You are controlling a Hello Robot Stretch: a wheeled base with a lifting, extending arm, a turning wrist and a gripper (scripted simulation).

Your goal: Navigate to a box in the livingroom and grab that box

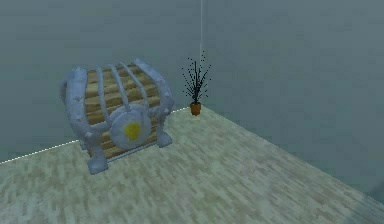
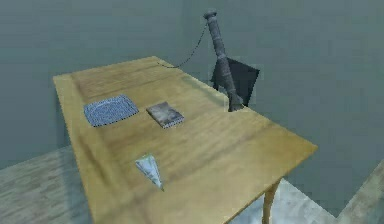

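A flat brownish slab (image 2: 165, 115) and a blue-grey patterned sheet (image 2: 110, 110) lie at the middle of the wooden bench (image 2: 255, 140). The fingers' state and place cannot be told.

Chest (image 1: 118, 112) left of potted plant (image 1: 196, 88); on the table (image 2: 250, 150), a book (image 2: 165, 115) lies right of a mat (image 2: 110, 110).

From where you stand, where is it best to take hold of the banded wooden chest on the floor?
Probably the lid's front edge on the chest, just above the yellow plate, coming from the front. The body looks too broad to span, the curved top offers no flat hold, and the wall lies behind it.
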